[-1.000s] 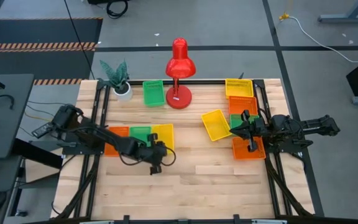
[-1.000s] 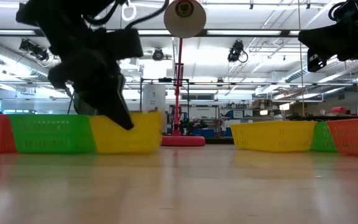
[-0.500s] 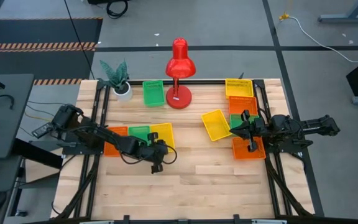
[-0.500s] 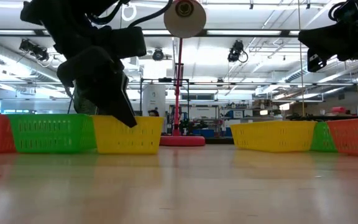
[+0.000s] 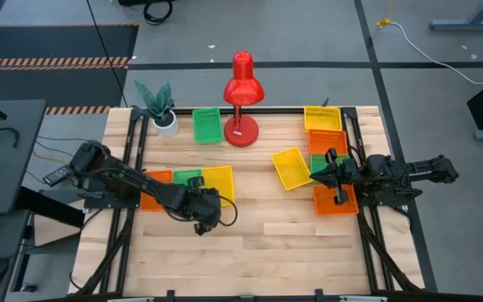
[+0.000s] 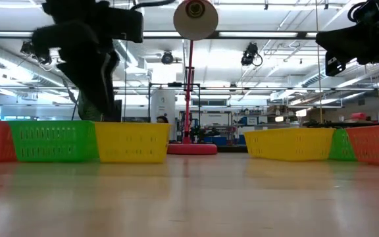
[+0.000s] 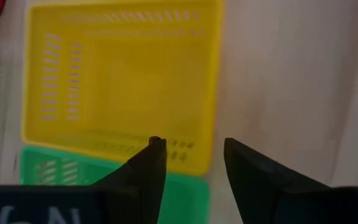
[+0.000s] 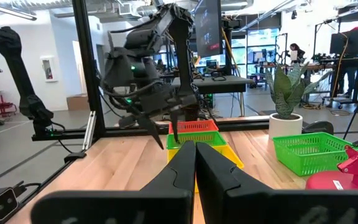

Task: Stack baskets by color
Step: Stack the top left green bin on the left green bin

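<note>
We see the left gripper [image 5: 205, 211] hanging above the wooden tabletop [image 5: 250, 252], its jaws parted with nothing between them. Just beyond their tips in the left wrist view lies a yellow basket [image 7: 120, 81], flat on the wood, and a green basket [image 7: 114, 186] sits under and beside the near finger. From above, those two form a row with an orange basket [image 5: 153, 189]: orange, then green [image 5: 189, 179], then yellow [image 5: 220, 182], touching side by side, with the left jaws just off the row's near edge by the green and yellow ones. In the low view the same row shows as low walls, and the left arm stands above the green basket [image 6: 52, 140] and not touching it.

The right gripper [image 5: 332, 174] waits on the far side of the tabletop, its jaws pressed together and empty, as the right wrist view shows. Around those jaws lie more baskets: a loose yellow one [image 5: 291, 168] tilted askew just beside them toward the middle, a green one [image 5: 319, 161] below them, an orange one [image 5: 335, 201] on the near side, and farther back another orange [image 5: 326, 141] and a yellow [image 5: 322, 118]. A lone green basket [image 5: 207, 125] sits well apart from both jaws, between a potted plant [image 5: 159, 105] and a red desk lamp [image 5: 242, 96].
</note>
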